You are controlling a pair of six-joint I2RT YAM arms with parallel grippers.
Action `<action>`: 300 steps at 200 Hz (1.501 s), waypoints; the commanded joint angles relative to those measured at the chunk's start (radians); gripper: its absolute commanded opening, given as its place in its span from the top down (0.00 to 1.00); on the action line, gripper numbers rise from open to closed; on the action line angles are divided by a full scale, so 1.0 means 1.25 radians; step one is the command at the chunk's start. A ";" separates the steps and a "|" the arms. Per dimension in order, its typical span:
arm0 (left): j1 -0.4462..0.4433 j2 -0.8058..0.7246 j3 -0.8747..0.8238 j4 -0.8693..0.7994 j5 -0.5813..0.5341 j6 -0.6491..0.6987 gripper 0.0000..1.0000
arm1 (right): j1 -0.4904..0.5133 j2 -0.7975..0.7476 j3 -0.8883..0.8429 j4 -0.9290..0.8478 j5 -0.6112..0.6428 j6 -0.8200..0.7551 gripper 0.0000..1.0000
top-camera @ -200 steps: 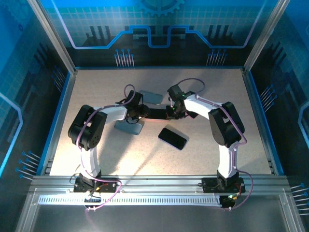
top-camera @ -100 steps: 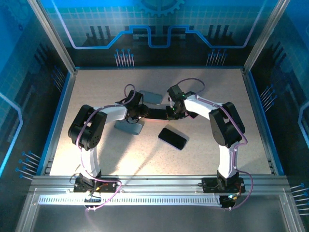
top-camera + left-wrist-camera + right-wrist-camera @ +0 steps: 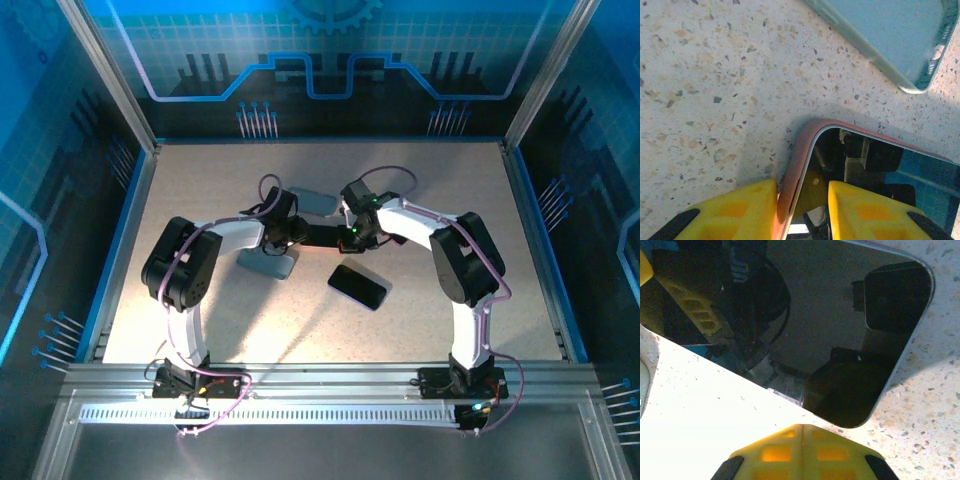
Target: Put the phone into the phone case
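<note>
Top, phone: the phone [image 3: 322, 236] is mid-tabletop [image 3: 200, 190], spanning the gap between both hands.
Top, left hand: the left hand [image 3: 298, 234] is at the phone's left end.
Top, right hand: the right hand [image 3: 350, 236] is at the phone's right end.
Top, case: the case [image 3: 315, 202] lies just beyond the phone.
Top, room: a grey piece [image 3: 268, 264] sits near-left of the phone and a second phone [image 3: 358, 286] near-right. Both are apart from it, and the walls stand well away.
Left wrist, grip: the left hand [image 3: 802, 202] has its part-open fingers astride the phone's pink rim, not pinching it, near a corner.
Left wrist, case: a corner of the case [image 3: 890, 35] shows beyond the phone, with bare tabletop [image 3: 715, 75] between them.
Right wrist, hand: the right hand [image 3: 802, 447] has its fingers pressed together and holds nothing. It is just beside a rounded corner of the phone [image 3: 815, 315]; I cannot tell if it touches.
Handling: the phone is likely stiff, with slippery, scratch-prone glass, so it is better held by its rims. The case looks light and probably slides if pushed.
</note>
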 commanded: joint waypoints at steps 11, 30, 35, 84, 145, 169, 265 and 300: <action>-0.018 -0.010 0.002 -0.044 0.028 0.009 0.67 | -0.012 -0.018 0.005 -0.026 -0.012 -0.017 1.00; -0.017 -0.013 -0.004 -0.044 0.026 0.009 0.67 | -0.026 -0.028 0.006 -0.024 -0.010 -0.016 1.00; -0.017 -0.014 -0.005 -0.043 0.025 0.010 0.67 | -0.028 -0.030 0.007 -0.023 -0.009 -0.017 1.00; -0.014 -0.011 -0.008 -0.040 0.027 0.009 0.67 | -0.043 -0.018 0.023 -0.029 -0.004 -0.028 1.00; -0.012 -0.011 -0.008 -0.042 0.026 0.008 0.67 | -0.044 0.043 0.011 -0.009 -0.008 -0.028 1.00; -0.012 -0.010 -0.011 -0.040 0.026 0.008 0.67 | -0.043 0.073 -0.004 -0.004 -0.005 -0.028 1.00; -0.012 -0.009 -0.018 -0.038 0.035 0.006 0.64 | 0.022 0.151 -0.081 0.008 0.028 -0.017 1.00; -0.012 -0.007 -0.022 -0.037 0.037 0.004 0.64 | 0.052 0.186 -0.096 0.011 0.021 -0.007 1.00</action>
